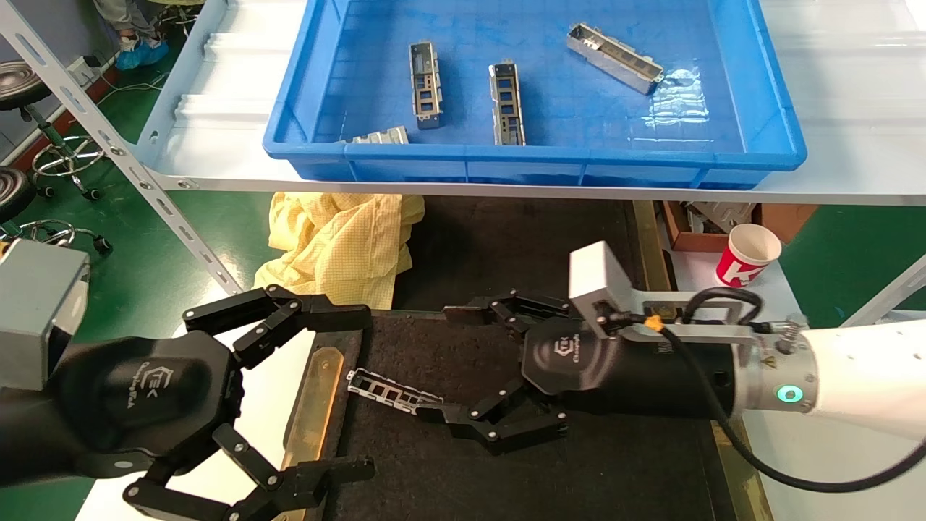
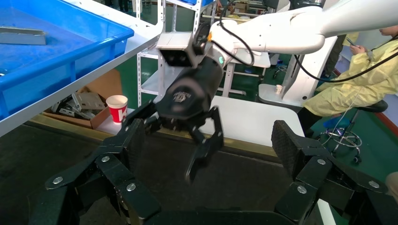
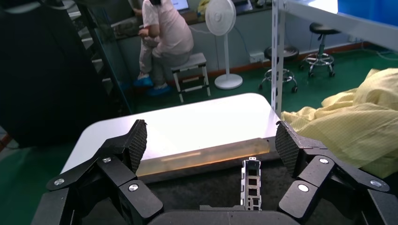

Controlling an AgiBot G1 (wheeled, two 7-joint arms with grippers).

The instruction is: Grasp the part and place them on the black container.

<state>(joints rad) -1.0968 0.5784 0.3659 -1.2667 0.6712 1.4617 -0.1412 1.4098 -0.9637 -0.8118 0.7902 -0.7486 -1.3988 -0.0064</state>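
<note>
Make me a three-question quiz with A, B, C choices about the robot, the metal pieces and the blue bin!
1. Where is the part nearest the right gripper?
A. On the black container
B. Inside the paper cup
C. On the yellow cloth

2. How many parts show in the blue bin?
A. One
B. Four
C. Nine

3. How are the right gripper's fingers?
A. Shut on a part
B. Spread open
C. Hidden

Answers:
1. A: the head view shows the part lying on the dark tray, between the spread fingers.
2. B: three lie on the bin floor and one sits at its front-left wall.
3. B: the right wrist view shows both fingers wide apart with the part between them, ungripped.

The left gripper hovers open at the tray's left edge.
</note>
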